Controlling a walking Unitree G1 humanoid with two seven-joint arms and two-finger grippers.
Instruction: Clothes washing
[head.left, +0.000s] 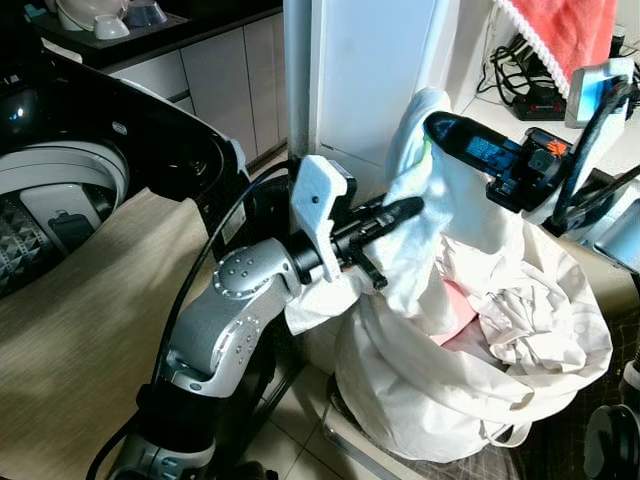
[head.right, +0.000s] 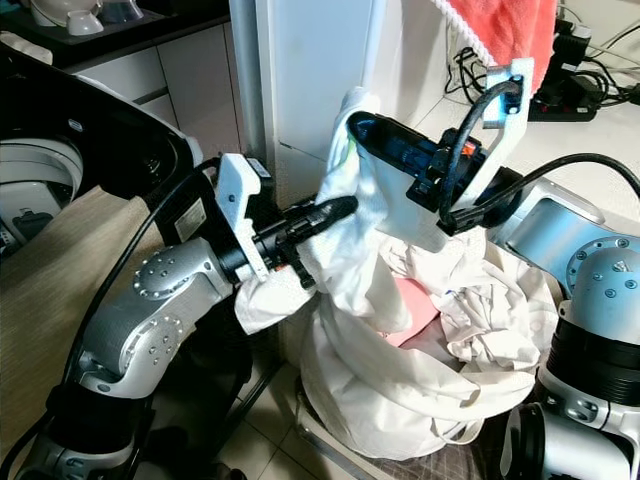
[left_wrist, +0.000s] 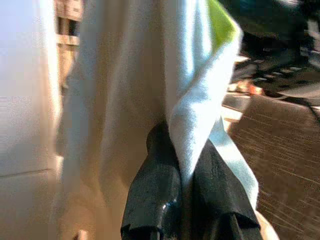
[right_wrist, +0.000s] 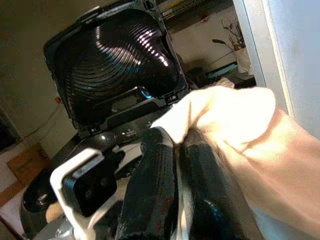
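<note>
My left arm (head.left: 225, 330) is silver metal with round joints dotted with small screws, a black cable (head.left: 195, 275) looping along it and a white plastic bracket (head.left: 318, 205) at the wrist. Both grippers have long glossy black fingers (left_wrist: 152, 192). My right arm (head.right: 590, 290) has the same silver shell, black cables and an orange tab (head.left: 555, 146).

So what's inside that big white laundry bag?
Crumpled white clothes fill the white laundry bag, with something pink tucked among them. Both the left gripper and right gripper pinch a white cloth lifted above it. Anything deeper is covered.
</note>
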